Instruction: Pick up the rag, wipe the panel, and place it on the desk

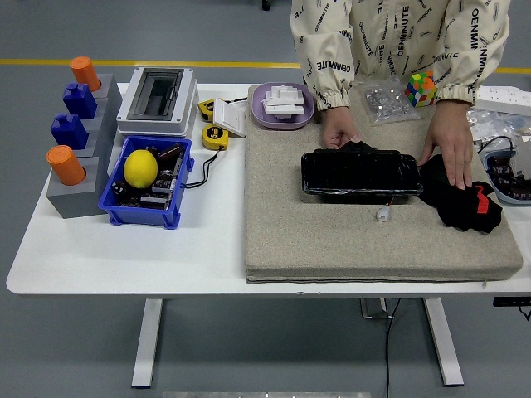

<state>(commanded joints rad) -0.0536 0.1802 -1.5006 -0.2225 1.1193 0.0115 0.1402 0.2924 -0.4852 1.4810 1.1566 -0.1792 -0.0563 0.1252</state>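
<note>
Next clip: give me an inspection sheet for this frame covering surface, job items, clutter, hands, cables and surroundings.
Surface: white table with a grey felt mat on its right part.
Job's things: black panel on the mat; black rag to its right.
Clutter: blue bin holding a lemon, grey enclosure, purple tray, colour cube, tape measure.
Grippers: no robot hand seen. A person's hand touches the panel's far edge; the other hand lies on the rag.
Cables: thin wire with white connector beside the panel.
Surroundings: grey floor, yellow line.
</note>
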